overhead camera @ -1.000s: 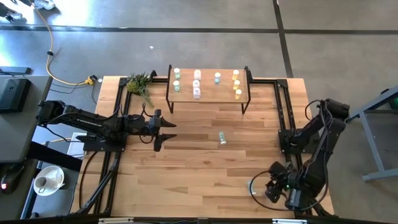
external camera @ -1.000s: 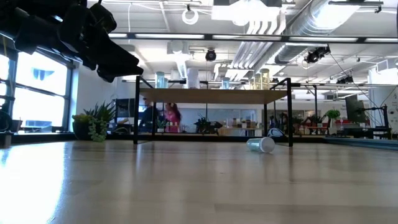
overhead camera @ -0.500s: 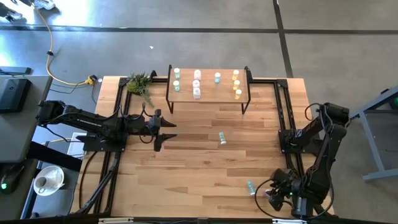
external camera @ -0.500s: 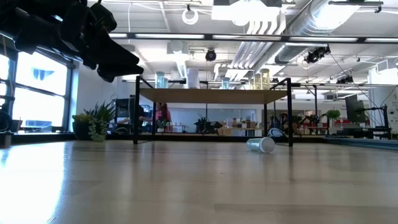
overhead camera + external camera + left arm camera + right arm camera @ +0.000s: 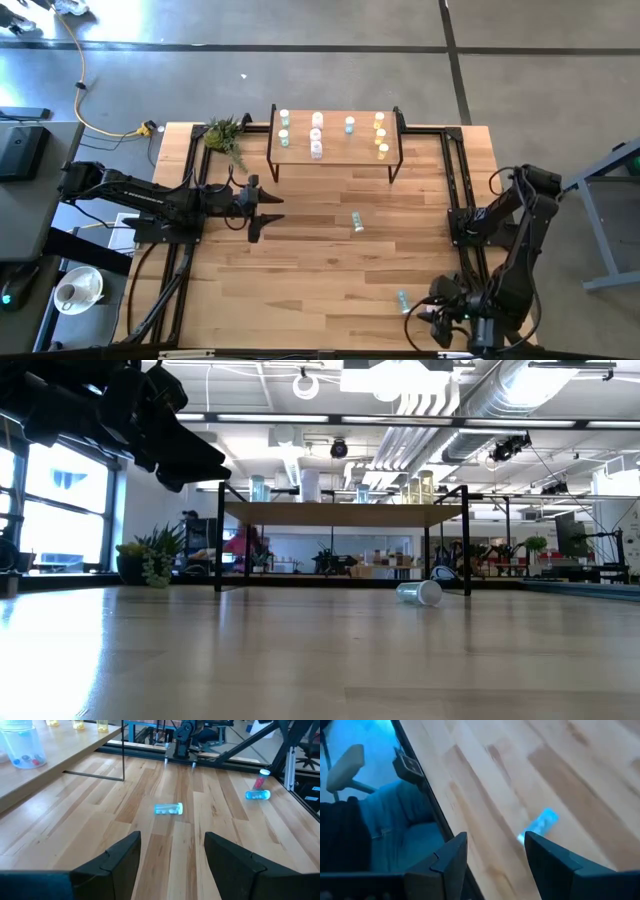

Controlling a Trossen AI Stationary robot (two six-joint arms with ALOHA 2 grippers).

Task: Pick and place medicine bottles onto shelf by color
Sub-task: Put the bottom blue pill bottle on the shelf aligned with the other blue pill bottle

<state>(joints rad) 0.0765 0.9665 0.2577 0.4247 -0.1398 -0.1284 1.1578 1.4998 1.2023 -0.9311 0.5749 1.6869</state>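
The shelf (image 5: 335,150) stands at the table's far middle with several small bottles upright on it in rows by colour. One light blue bottle (image 5: 357,221) lies on its side on the table near the middle, also in the low view (image 5: 420,592) and the left wrist view (image 5: 169,809). A second light blue bottle (image 5: 402,298) lies near the near right corner, just beyond the fingertips in the right wrist view (image 5: 540,825). My right gripper (image 5: 428,312) hangs open beside it, tilted down, touching nothing. My left gripper (image 5: 268,212) waits open at the table's left, above the wood.
A small green plant (image 5: 225,132) sits at the far left corner. Black frame rails (image 5: 455,170) run along both sides of the table. A person (image 5: 240,545) moves in the room beyond the shelf. Bare wood lies between the two loose bottles.
My right gripper has drawn back toward the table's near edge, risen and rolled, its fingers as wide as before. The light blue bottle it stood over now shows lying on the table. My left arm has kept still.
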